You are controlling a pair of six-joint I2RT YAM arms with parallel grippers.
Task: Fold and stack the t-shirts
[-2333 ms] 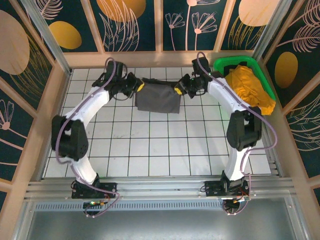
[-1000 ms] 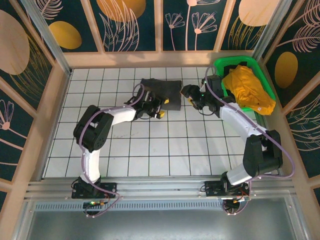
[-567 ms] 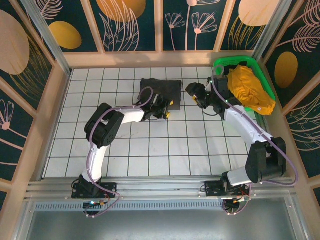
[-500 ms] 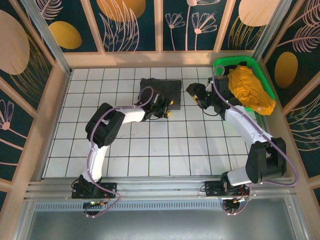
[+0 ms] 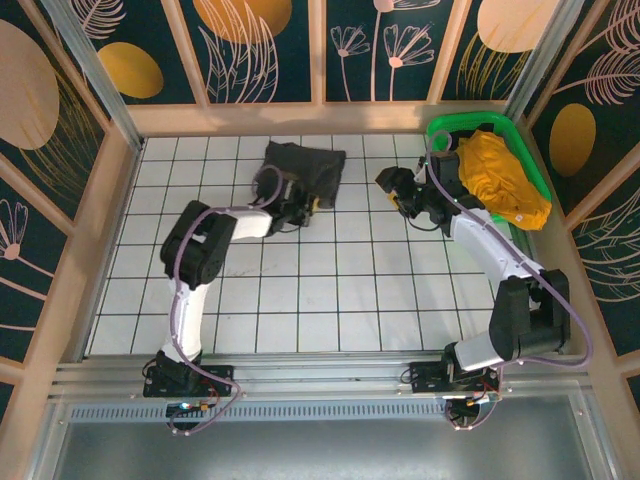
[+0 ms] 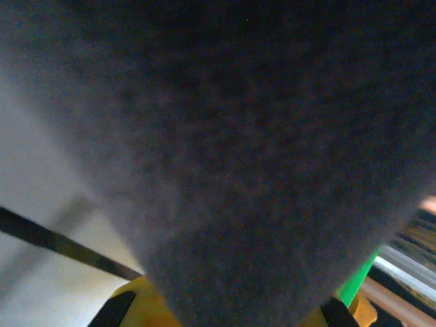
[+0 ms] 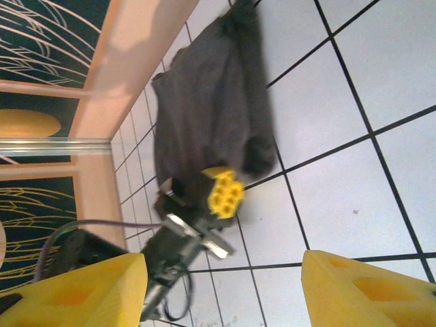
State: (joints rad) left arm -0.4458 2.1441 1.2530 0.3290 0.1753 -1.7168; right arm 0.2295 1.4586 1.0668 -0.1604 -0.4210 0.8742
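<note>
left gripper (image 5: 308, 201): clamped on dark t-shirt (image 5: 305, 165) | right gripper (image 5: 390, 188): jaws apart, nothing held

— Desk: Any lettering, brand or number to quote from my work cell?

— Me: None that I can read; the dark t-shirt (image 5: 310, 165) and the orange-yellow t-shirt (image 5: 495, 175) are plain cloth; the green basket (image 5: 470, 117) carries no legible mark; the wall panels (image 5: 250, 50) bear leaf and disc patterns, not words; my wrist views are too blurred or too close for any print.
</note>
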